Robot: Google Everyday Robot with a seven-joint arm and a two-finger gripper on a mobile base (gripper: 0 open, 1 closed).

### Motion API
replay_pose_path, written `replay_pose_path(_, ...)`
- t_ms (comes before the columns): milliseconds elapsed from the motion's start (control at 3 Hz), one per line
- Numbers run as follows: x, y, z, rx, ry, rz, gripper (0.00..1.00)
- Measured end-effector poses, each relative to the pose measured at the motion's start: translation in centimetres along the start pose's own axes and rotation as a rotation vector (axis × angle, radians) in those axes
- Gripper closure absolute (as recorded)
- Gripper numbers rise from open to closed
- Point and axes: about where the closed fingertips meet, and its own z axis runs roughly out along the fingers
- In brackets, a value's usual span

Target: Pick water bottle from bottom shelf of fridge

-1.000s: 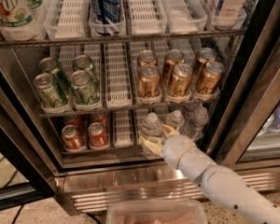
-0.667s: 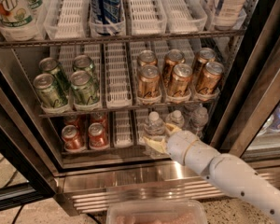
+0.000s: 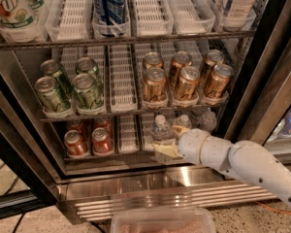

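The fridge point(image 3: 262, 81) stands open with its steel base grille point(image 3: 174, 195) below. On the bottom shelf point(image 3: 128, 135), red cans point(image 3: 76, 143) stand at the left and small clear bottles at the right. The water bottle point(image 3: 160, 129), with a white cap, is the front left one of these. Two more bottles point(image 3: 207, 120) stand behind and to its right. My gripper point(image 3: 170, 141) reaches in from the right on a white arm point(image 3: 242, 161) and sits right against the lower body of the water bottle, hiding its base.
The rack above holds green cans point(image 3: 70, 89) at the left and gold cans point(image 3: 184, 79) at the right. The top rack has a blue can point(image 3: 109, 6) and large bottles. The dark door frame point(image 3: 254, 57) stands close on the right. A clear tray point(image 3: 162, 221) lies below.
The arm has swung up and to the right in the frame. The gripper has stayed at the water bottle, shifting only slightly right.
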Motion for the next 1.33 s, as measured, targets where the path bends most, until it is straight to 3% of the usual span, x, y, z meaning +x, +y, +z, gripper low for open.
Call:
replay_pose_path(333,-0.6,0.3,-0.5,-0.096,-0.022,0.026,1.00)
replay_pose_path(1000,-1.9,3.5,-1.9,-0.328,-0.083,0.077,1.00)
replay_pose_path(1333,-2.7,5.7,-3.0,-0.446,-0.114,0.073,1.00)
